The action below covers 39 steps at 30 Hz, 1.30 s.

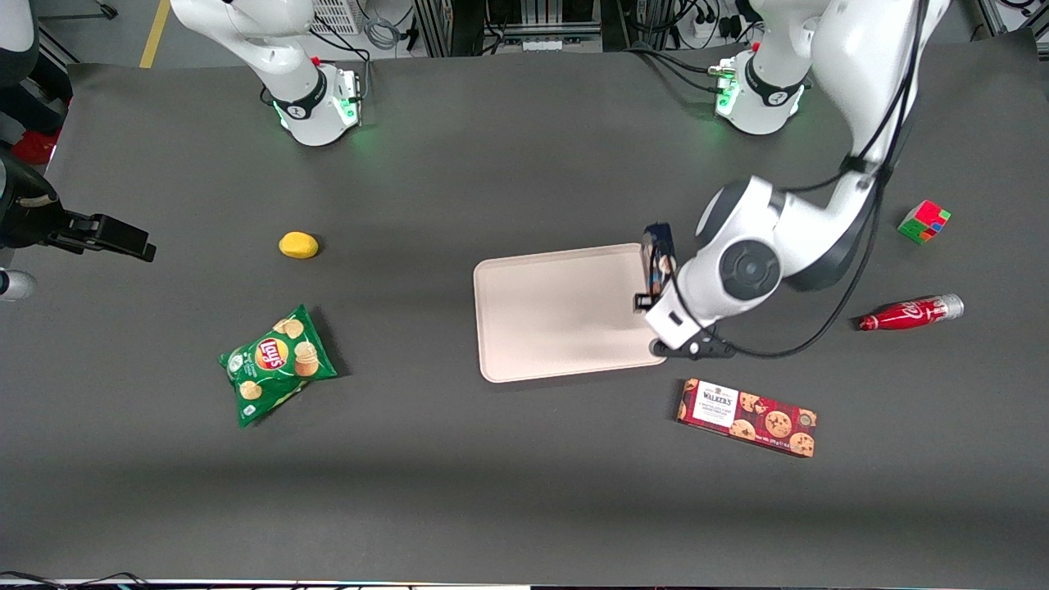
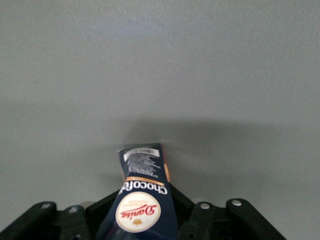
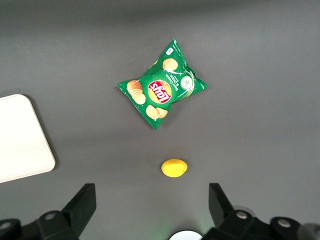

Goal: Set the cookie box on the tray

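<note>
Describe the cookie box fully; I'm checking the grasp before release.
The cookie box is a small, dark navy cardboard carton with white lettering, a round white logo and a printed panel near its free end. It sits clamped in the end effector, one end projecting past the fingers, which press its sides. In the front view it hangs over the tray's edge nearest the working arm; contact with the tray cannot be told.

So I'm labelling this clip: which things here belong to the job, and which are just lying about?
Part of the job:
- cookie box, held in the hand at the tray's edge
- tray

Just lying about:
- Walkers box
- red bottle
- puzzle cube
- chips bag
- lemon
</note>
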Each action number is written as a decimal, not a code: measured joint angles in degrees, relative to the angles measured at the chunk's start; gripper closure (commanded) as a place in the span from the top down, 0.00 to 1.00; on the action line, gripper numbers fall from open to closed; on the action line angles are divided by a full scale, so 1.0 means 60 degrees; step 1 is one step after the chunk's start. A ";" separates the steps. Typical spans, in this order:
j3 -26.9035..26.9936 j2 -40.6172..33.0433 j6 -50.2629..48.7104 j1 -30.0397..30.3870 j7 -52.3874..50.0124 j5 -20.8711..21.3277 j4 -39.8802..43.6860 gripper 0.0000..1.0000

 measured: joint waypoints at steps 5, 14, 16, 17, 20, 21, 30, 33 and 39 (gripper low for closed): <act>-0.0004 0.0738 0.0749 -0.0003 -0.0390 0.0386 0.0022 0.32; -0.0034 0.1163 0.1150 -0.0071 -0.0685 0.0514 0.0111 1.00; -0.0042 0.1167 0.1152 -0.0086 -0.0695 0.0584 0.0113 1.00; -0.0043 0.1169 0.1152 -0.0093 -0.0706 0.0633 0.0113 1.00; -0.0044 0.1174 0.1148 -0.0100 -0.0717 0.0692 0.0113 1.00; -0.0044 0.1174 0.1137 -0.0100 -0.0718 0.0700 0.0114 1.00; -0.0042 0.0870 0.0342 -0.0084 -0.0718 0.0745 0.0488 1.00; -0.0038 0.0402 -0.0356 -0.0055 -0.0725 0.0752 0.0710 1.00; 0.0180 -0.1210 -0.2944 0.0022 -0.0730 0.0757 0.1369 1.00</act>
